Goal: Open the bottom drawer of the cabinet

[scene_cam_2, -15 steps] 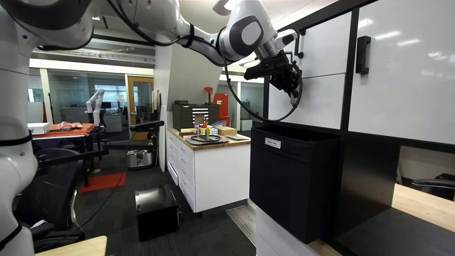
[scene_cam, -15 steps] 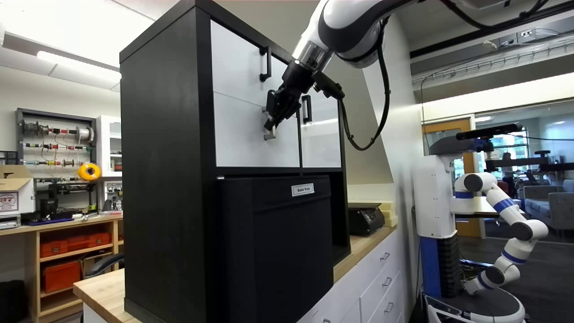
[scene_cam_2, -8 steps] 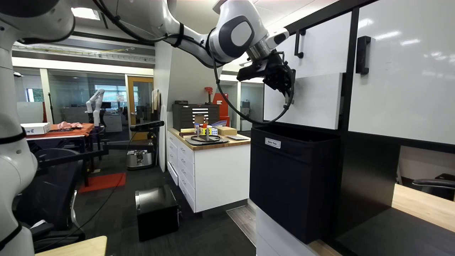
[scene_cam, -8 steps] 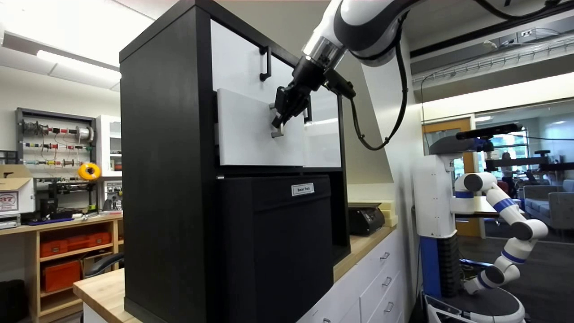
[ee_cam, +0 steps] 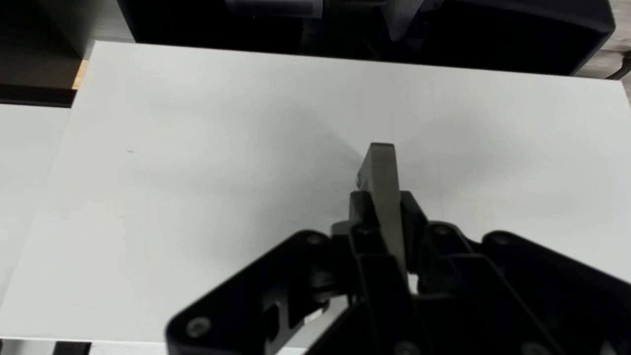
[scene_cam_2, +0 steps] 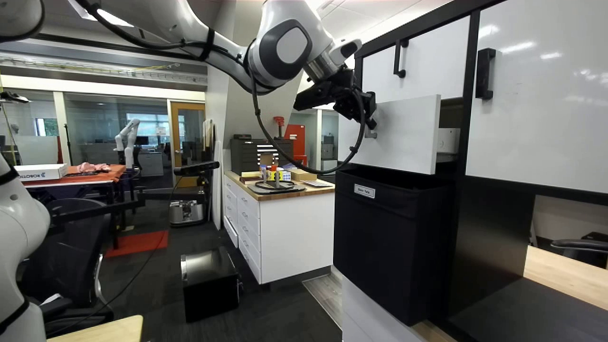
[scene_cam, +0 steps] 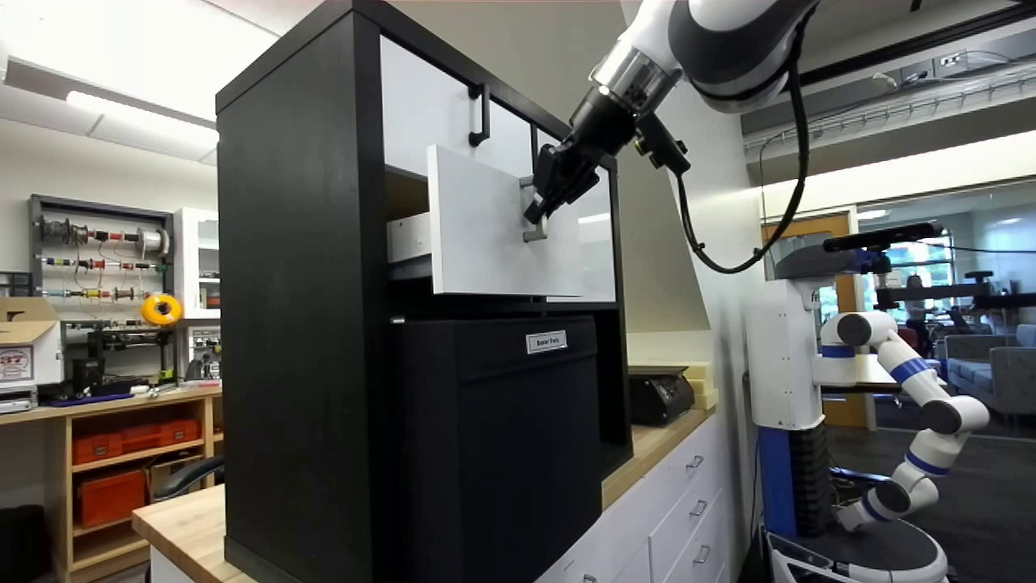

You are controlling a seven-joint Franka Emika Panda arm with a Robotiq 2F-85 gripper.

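A wooden tabletop point(scene_cam: 186, 522), near corner visible in an exterior view, carries the cabinet point(scene_cam: 291, 283). From the cabinet a black bin point(scene_cam: 526, 445) projects over the tabletop's front edge. Directly above the bin, the drawer point(scene_cam: 477, 235) stands partly out, its white front upright. My gripper point(ee_cam: 388, 212) pinches the drawer's grey handle point(ee_cam: 383, 165) between both fingers point(ee_cam: 365, 212), as the wrist view shows. At the tabletop's far edge sits a black device point(scene_cam: 662, 398). Well past that edge stands a white robot point(scene_cam: 783, 356).
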